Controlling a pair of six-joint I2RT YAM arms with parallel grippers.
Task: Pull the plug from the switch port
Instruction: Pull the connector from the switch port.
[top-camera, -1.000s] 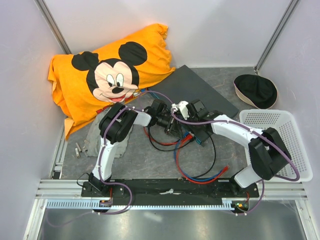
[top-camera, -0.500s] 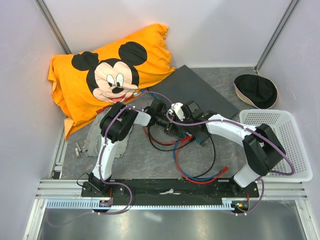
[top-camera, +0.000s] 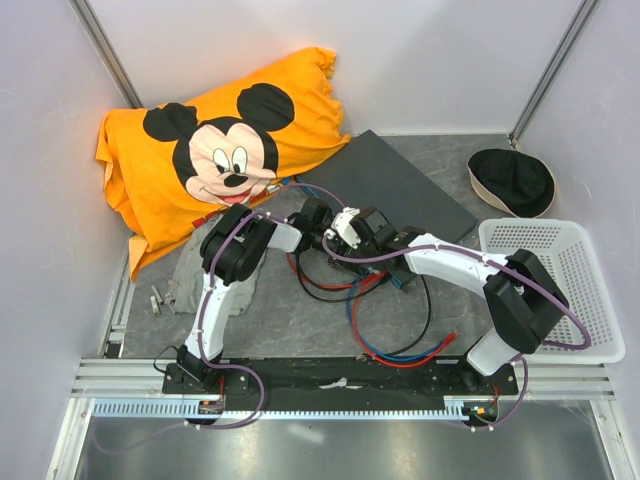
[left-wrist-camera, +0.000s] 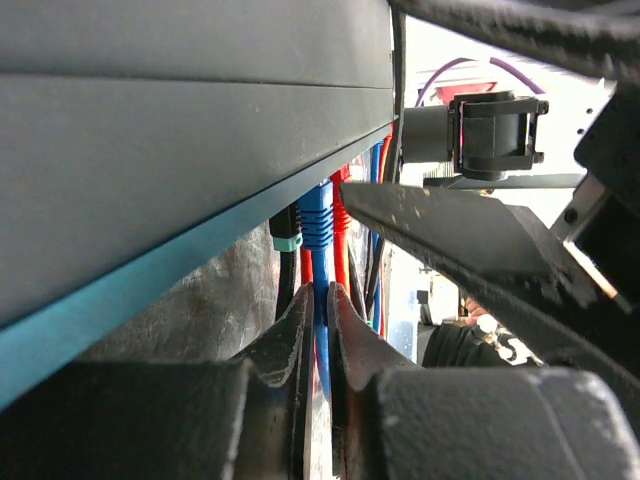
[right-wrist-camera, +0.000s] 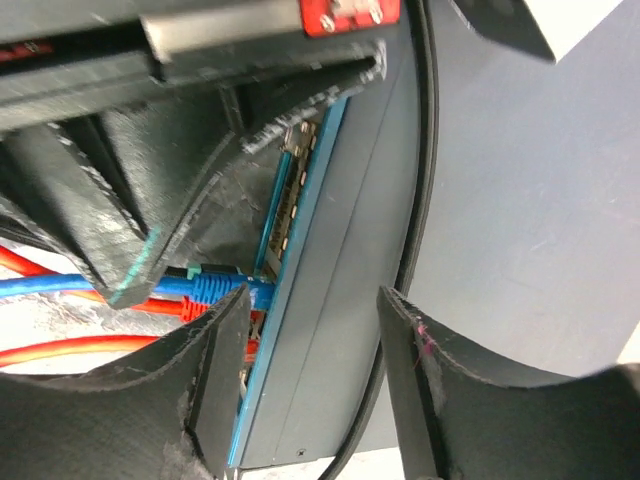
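Left wrist view: we see the left gripper (left-wrist-camera: 318, 320) with its fingers (left-wrist-camera: 290, 345) pressed close together on a blue cable (left-wrist-camera: 319, 295), just behind the blue plug (left-wrist-camera: 316, 222). That plug sits in a socket on the teal face (left-wrist-camera: 150, 270) of the switch (left-wrist-camera: 180, 150), which fills the upper left of the view. A red cable (left-wrist-camera: 340, 230) and a black plug (left-wrist-camera: 285, 230) sit in the sockets right beside it.

Right wrist view: we find the right gripper (right-wrist-camera: 312, 300) with its jaws standing apart, one finger in front of the teal face and the other finger (right-wrist-camera: 420, 390) over the dark grey top of the switch. We cannot tell whether either finger touches the box. The blue plug is seated in the teal face, beside orange-red cables (right-wrist-camera: 80, 350). A black cable (right-wrist-camera: 432, 200) curves along the top of the switch.

Top external view: we see the left arm (top-camera: 235, 250) and the right arm (top-camera: 470, 262) meet at the near left edge of the switch, which lies flat at mid-table. Loose loops of cable (top-camera: 400, 355) trail toward the arm bases. An orange Mickey Mouse pillow (top-camera: 220, 140) lies at the far left, a black cap (top-camera: 512, 180) at the far right, and a white basket (top-camera: 560, 290) near the right arm.
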